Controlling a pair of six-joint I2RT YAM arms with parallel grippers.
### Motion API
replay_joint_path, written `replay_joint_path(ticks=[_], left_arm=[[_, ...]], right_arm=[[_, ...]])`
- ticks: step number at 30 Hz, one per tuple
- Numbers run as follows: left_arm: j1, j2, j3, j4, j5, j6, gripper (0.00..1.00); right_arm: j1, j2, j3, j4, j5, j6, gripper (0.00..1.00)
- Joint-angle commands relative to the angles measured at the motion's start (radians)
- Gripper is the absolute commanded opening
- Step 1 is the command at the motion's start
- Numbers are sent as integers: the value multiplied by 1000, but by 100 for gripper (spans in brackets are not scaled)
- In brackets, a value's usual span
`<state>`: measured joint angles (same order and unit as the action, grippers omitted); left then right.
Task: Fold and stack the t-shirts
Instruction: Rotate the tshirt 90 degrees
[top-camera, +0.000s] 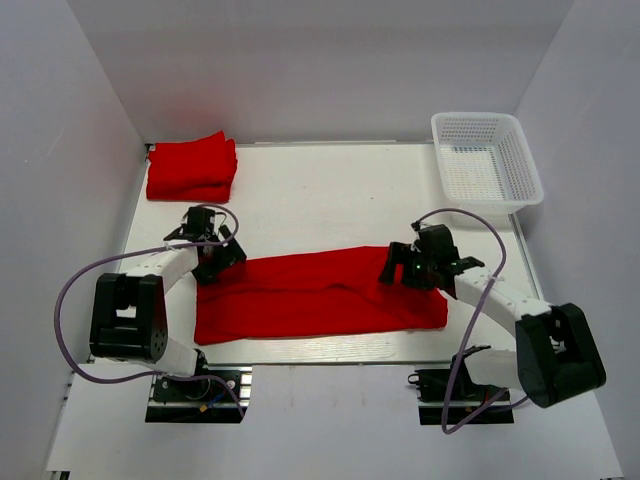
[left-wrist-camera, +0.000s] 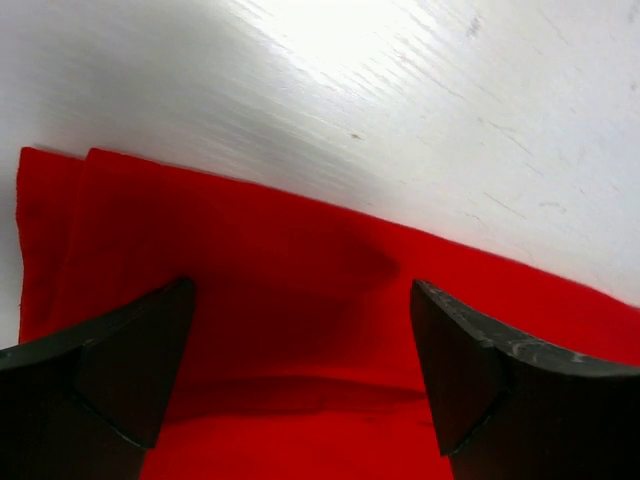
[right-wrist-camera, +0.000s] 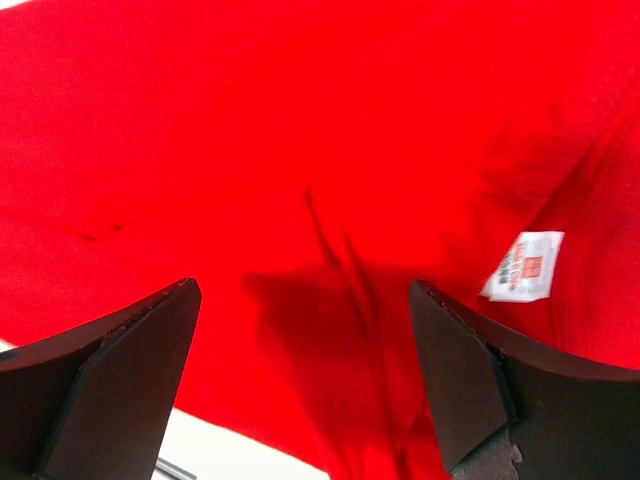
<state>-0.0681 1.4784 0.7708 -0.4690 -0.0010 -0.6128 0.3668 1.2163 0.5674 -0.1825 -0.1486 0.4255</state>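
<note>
1. The t-shirt (top-camera: 320, 295) being worked on lies as a long red band across the near half of the table (top-camera: 330, 190), reaching from one arm to the other. A folded pile of red t-shirts (top-camera: 192, 168) sits in the far-left corner, well apart from it.
2. The left gripper (left-wrist-camera: 300, 340) hangs over the band's left end near its far edge. Its jaws are spread wide and nothing is between them.
3. The right gripper (right-wrist-camera: 300, 340) is just as wide open and also holds nothing. It is low over the right end, with the white neck label (right-wrist-camera: 525, 265) just to one side.
4. The cloth looks light, soft and limp, so it will probably sag and drape rather than keep its shape. The stacked layers could also slide apart when lifted.
5. The best hold is likely a pinch at the edge or corner of each end that catches every layer. Lifting both ends together should keep the middle from dragging.
6. The white mesh basket (top-camera: 487, 160) stands at the far-right corner — nothing shows inside it, and no cloth touches it.
</note>
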Motion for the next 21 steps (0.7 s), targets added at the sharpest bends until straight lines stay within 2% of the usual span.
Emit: replay_joint_path(ticks=[1, 5, 9, 10, 16, 21], left_arm=[[2, 45, -62, -163, -155, -68, 100], [2, 83, -38, -195, -205, -93, 100], [-8, 83, -28, -195, -192, -84, 100], [-9, 83, -28, -186, -192, -84, 100], [-56, 74, -57, -186, -94, -51, 100], [-137, 54, -123, -139, 41, -93, 100]], right_arm=[[-6, 67, 46, 5, 67, 51, 90], [-6, 127, 58, 11, 110, 108, 90], [-11, 212, 110, 18, 144, 101, 90], [-12, 276, 130, 9, 177, 102, 90], [-28, 481, 344, -37, 199, 99, 90], [-60, 707, 623, -98, 158, 39, 90]])
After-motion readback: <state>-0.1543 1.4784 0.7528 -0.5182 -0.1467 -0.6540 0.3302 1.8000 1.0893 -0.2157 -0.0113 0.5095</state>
